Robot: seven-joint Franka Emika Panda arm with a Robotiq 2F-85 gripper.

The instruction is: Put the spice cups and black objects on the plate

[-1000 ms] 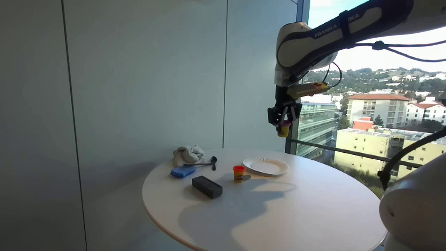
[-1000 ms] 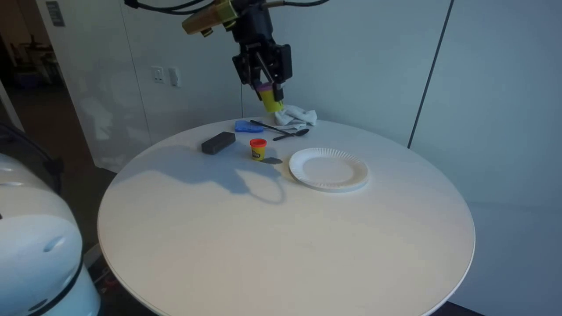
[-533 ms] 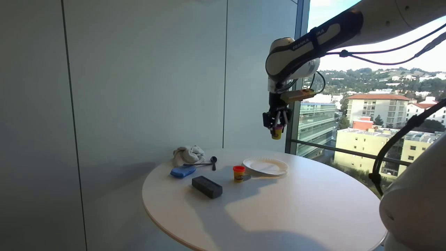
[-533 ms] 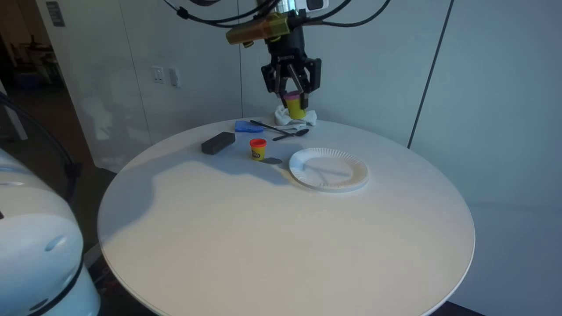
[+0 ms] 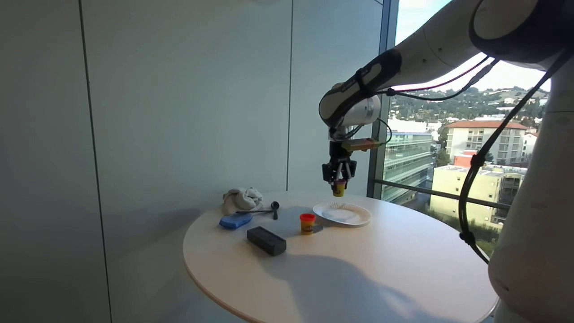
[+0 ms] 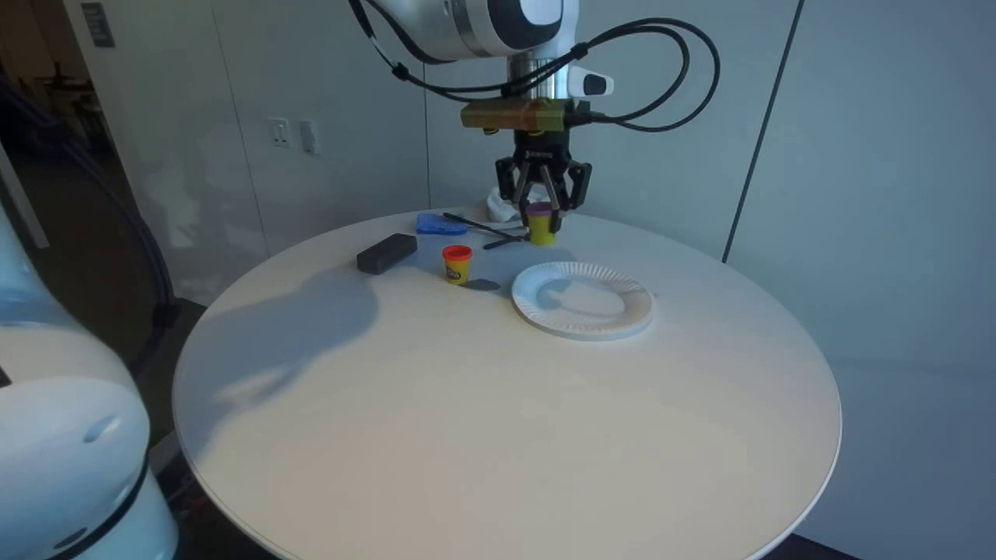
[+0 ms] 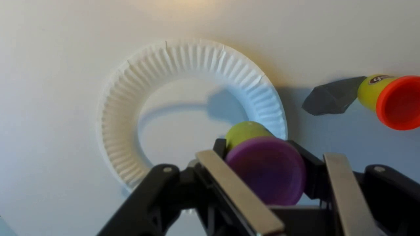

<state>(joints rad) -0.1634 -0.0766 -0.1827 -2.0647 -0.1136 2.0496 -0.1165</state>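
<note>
Wrist view gives me the plate from above, its lower-right rim crossed by the tool, which is clamped on a purple-lidded cup. That cup hangs roughly upright in both exterior views, held off the tabletop. Plenty of room runs from the plate toward the near edge in an exterior view, a broad sweep to the rounded rim; behind the far edge stands the wall. A white cloth is bunched close to the edge. A black block lies well apart from the plate, with a red-lidded cup standing between them. Looking down from the wrist, I make out a dark faceted piece just beside that standing cup; both exterior views reduce it to a flat patch, and whether cup and piece touch I cannot tell. A black spoon has its bowl covered by the held cup in an exterior view, yet the bowl is plain in an exterior view. There, too, a window shows, the arm crossing in front of it.
</note>
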